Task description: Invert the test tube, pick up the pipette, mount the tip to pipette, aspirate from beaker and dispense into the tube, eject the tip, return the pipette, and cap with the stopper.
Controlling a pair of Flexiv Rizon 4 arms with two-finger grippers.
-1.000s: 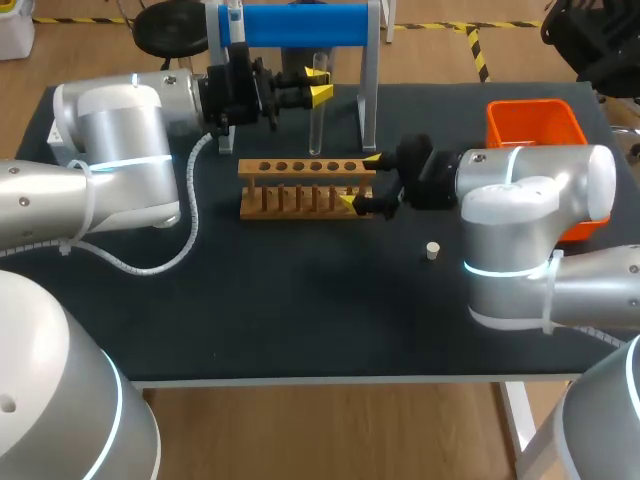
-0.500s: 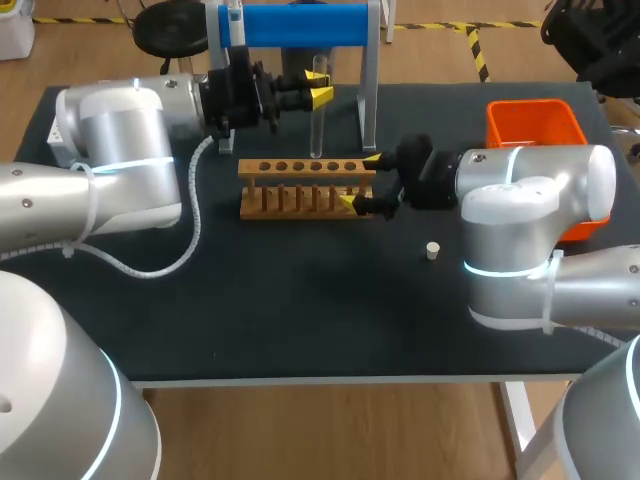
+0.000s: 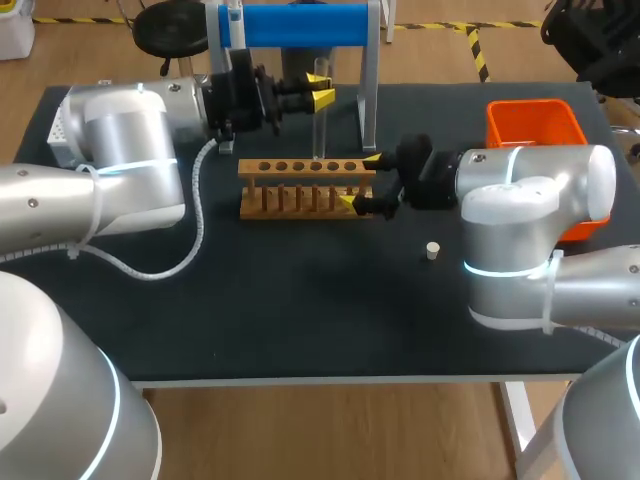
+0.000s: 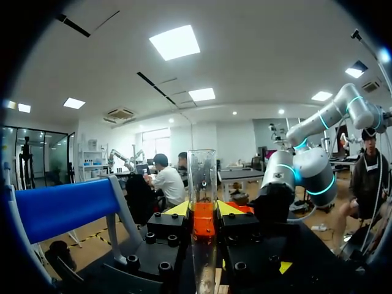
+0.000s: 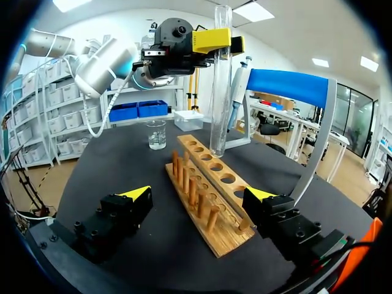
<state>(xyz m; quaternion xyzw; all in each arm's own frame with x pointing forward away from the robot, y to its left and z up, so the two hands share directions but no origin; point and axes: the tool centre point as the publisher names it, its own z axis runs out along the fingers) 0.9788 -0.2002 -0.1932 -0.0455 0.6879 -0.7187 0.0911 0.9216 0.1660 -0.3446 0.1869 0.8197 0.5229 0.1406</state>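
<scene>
Your left tool (image 3: 319, 95) is clamped on the tube (image 3: 318, 130), upright, mouth up, its base over a rack (image 3: 290, 188) hole; your right tool (image 3: 360, 181) gapes wide around the rack's end, probably to steady it

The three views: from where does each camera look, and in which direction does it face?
Head view: above and behind the robot, looking down on the table; both arms show.
Left wrist view: on the left wrist, looking along the left gripper, shut on the test tube.
Right wrist view: on the right wrist, looking past the open right gripper at the rack.
Shared: all three show the test tube.
</scene>
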